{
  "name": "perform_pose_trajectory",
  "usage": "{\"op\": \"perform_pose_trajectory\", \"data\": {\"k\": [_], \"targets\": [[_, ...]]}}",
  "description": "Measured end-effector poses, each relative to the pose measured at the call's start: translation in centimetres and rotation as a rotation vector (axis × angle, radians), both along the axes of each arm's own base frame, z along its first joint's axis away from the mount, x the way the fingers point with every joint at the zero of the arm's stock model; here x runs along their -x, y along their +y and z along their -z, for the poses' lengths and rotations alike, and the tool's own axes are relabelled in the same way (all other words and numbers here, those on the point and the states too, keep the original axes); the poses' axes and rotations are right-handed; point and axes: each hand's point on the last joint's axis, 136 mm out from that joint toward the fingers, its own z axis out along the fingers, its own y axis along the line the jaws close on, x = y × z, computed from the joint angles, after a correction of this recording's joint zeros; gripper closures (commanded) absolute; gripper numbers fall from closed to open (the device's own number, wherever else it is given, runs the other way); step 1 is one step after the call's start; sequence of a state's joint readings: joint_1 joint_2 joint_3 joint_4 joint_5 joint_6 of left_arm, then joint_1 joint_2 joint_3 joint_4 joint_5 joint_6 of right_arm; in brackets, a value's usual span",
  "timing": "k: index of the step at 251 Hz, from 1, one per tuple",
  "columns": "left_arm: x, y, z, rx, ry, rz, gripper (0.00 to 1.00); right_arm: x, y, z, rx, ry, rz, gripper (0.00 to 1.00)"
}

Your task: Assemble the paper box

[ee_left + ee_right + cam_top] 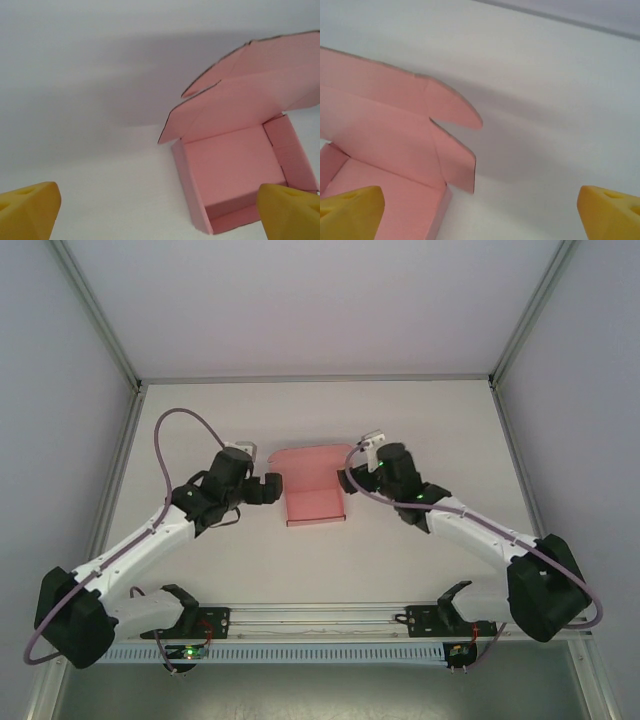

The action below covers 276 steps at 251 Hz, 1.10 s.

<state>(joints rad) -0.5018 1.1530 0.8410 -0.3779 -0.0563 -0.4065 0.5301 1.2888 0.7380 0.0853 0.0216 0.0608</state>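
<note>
Lab, white table (320,565), metal-framed walls (45,400)

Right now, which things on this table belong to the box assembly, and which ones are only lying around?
Belongs to the job:
- paper box, tray folded up, lid flap open
- left arm and right arm, one on each side of the box, jaws open

Not part of the job:
- white table, only the work surface
- metal rail at the near edge

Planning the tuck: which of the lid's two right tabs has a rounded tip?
The upper tab, at the free edge of the paper box lid; the lower tab is squared.
</note>
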Motion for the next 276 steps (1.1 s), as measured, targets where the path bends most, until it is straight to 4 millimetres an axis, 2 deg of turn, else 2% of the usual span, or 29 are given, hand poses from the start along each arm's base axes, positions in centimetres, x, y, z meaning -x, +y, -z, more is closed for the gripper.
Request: {"op": "perform_pose_trajectory", "data": {"k": [14, 41, 81, 104, 133, 182, 211, 276], "targets": [[-0.8, -0.2, 0.2, 0.006, 0.006, 0.035, 0.00, -0.4, 0.1, -0.3, -0.004, 0.003, -0.080, 0.02], [-1.9, -0.9, 0.3, 0.010, 0.007, 0.145, 0.00, -1.0, 2.0, -1.4, 0.023, 0.023, -0.290, 0.02], [-3.8, -2.5, 0.2, -0.016, -0.009, 0.291, 0.00, -2.2, 3.6, -2.7, 0.069, 0.024, -0.470, 0.14], [-5.3, -3.5, 0.2, -0.030, -0.012, 0.365, 0.08, -2.8, 3.7, -2.0, 0.089, 0.065, -0.514, 0.22], [-6.4, -4.6, 0.9, -0.041, 0.014, 0.452, 0.22, -3.1, 3.6, -0.4, 0.115, 0.124, -0.551, 0.30], [-6.3, -5.5, 2.1, -0.059, 0.063, 0.552, 0.45, -2.5, 3.4, 2.2, 0.137, 0.228, -0.585, 0.54], [-5.6, -5.5, 2.5, -0.071, 0.083, 0.584, 0.45, -2.4, 3.3, 3.2, 0.141, 0.265, -0.589, 0.62], [-4.9, -4.9, 3.2, -0.108, 0.113, 0.606, 0.45, -2.3, 3.3, 3.6, 0.140, 0.285, -0.587, 0.66]]}}
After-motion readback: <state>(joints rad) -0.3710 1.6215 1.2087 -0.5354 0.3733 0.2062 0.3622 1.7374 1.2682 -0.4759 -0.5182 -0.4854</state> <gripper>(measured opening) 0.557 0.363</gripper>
